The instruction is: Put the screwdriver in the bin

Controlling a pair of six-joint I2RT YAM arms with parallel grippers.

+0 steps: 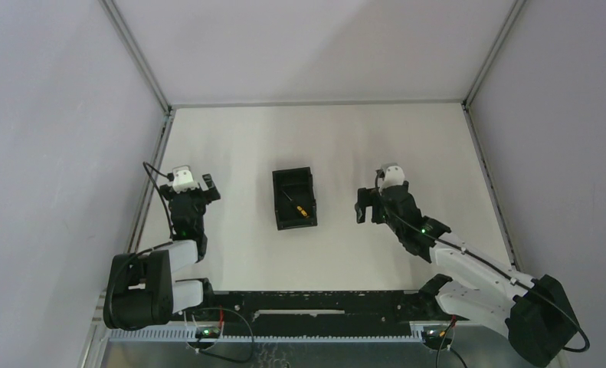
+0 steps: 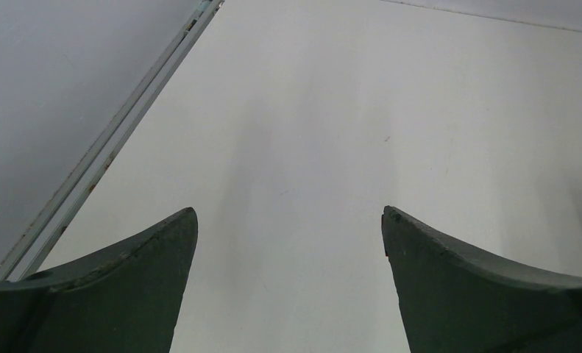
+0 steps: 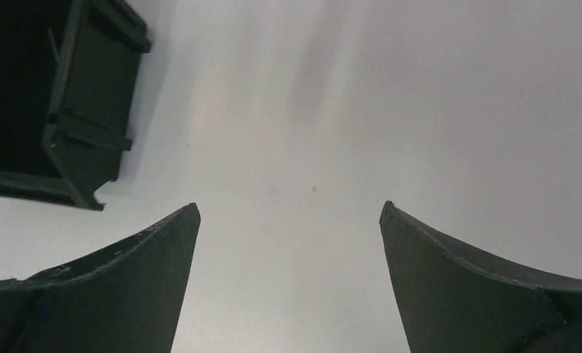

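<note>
The black bin (image 1: 280, 201) stands in the middle of the white table. Inside it lies the screwdriver (image 1: 297, 204), its yellow-orange handle toward the near right corner and its thin dark shaft slanting to the far left. My right gripper (image 1: 370, 205) hovers to the right of the bin, apart from it, open with nothing between its fingers. In the right wrist view the right gripper (image 3: 289, 213) is over bare table and the bin's corner (image 3: 82, 110) shows at the upper left. My left gripper (image 1: 194, 184) stays well left of the bin, open and empty, the left gripper (image 2: 289, 213) over bare table.
Grey walls enclose the table on three sides. A metal rail (image 2: 111, 140) runs along the left edge close to the left arm. A black bar with cables (image 1: 315, 307) crosses the near edge between the arm bases.
</note>
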